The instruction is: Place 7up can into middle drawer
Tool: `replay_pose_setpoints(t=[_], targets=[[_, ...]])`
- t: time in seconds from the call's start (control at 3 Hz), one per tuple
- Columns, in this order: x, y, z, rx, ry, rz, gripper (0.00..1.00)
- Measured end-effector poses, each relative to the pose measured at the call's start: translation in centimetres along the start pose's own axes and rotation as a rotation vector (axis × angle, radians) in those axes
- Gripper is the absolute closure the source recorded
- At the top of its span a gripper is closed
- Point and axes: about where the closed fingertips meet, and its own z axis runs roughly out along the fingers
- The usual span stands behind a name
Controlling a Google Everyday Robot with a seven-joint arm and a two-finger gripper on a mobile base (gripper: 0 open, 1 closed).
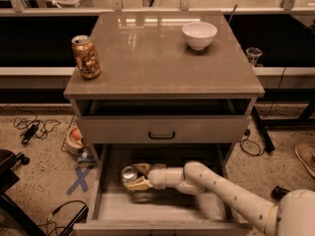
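The 7up can [129, 174], slim with a shiny metal top, is inside the pulled-out middle drawer [98, 193], low over its pale floor. My gripper [136, 177] reaches in from the right and is opening around the can, one finger above it and one below. I cannot tell whether the can touches the floor. My pale arm [221, 191] crosses the drawer from the lower right.
An orange-brown patterned can [86, 57] and a white bowl [199, 35] stand on the cabinet top [157, 63]. A drawer front with a small black handle [162, 135] overhangs the open drawer. Cables and a blue tape cross [78, 180] lie on the floor at the left.
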Motion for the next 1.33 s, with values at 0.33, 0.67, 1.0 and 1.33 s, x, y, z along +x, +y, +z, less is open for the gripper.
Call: replay_pose_setpoints(t=[0.33,0.67,1.0,1.33], targets=[[-0.04,0.12,0.19,-0.004,-0.001,0.0,0.36],[-0.08,0.24,0.38,-0.007,-0.003,0.001,0.12],[-0.12,0.34,0.55,-0.011,-0.004,0.001,0.0],[-0.12,0.35,0.56,-0.011,-0.004,0.001,0.0]])
